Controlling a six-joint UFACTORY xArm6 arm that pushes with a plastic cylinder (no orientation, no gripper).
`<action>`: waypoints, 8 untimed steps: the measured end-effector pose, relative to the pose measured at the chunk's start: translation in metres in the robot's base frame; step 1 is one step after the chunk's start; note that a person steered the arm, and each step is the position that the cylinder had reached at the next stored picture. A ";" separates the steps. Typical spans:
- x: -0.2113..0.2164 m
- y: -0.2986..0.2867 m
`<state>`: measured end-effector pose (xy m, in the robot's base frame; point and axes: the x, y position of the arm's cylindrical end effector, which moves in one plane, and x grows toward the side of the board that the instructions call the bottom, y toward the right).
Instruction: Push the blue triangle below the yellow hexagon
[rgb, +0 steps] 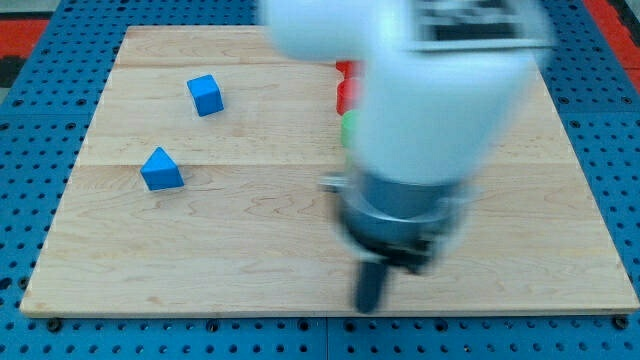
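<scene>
The blue triangle lies on the wooden board at the view's left. A blue cube lies above it, toward the view's top. My arm, blurred, covers the view's middle and top right. My tip is near the board's bottom edge, far to the right of the blue triangle. The yellow hexagon does not show; the arm may hide it. Slivers of a red block and a green block show at the arm's left edge.
The board lies on a blue pegboard surface. The red and green blocks are mostly hidden behind the arm, so their shapes cannot be made out.
</scene>
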<state>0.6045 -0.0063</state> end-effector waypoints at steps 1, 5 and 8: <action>-0.057 -0.115; -0.141 -0.154; -0.124 -0.085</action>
<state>0.4804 -0.0914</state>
